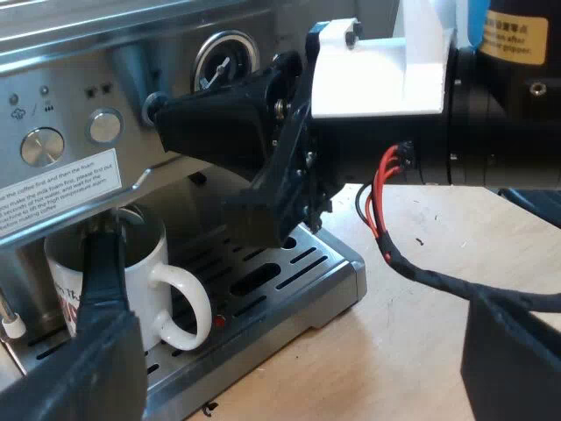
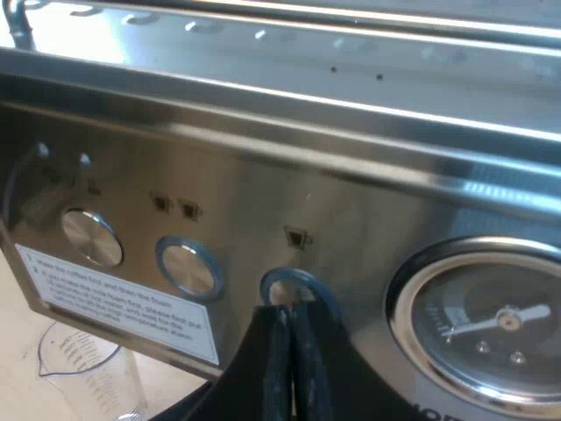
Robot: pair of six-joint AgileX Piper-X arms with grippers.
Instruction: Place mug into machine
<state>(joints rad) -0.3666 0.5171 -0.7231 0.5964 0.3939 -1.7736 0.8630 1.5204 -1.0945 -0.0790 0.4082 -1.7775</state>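
Pale wooden surface (image 1: 438, 289) held the espresso machine (image 1: 79, 53). The white mug (image 1: 145, 272) stood on its drip tray (image 1: 324, 263), far from the tray's bare corner. My left fingers (image 1: 105, 298) were apart, one by the mug. My right fingers (image 2: 279, 351) were together at a round button (image 2: 304, 280). The mug looked hard, smooth and easy to break, so its rim seemed best to hold.

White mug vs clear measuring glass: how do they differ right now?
The white ceramic mug is opaque with a loop handle; the clear measuring glass is see-through with printed scale marks. The mug stands on the slotted metal drip tray; the glass stands on the pale table by the steel espresso machine. Both are upright.
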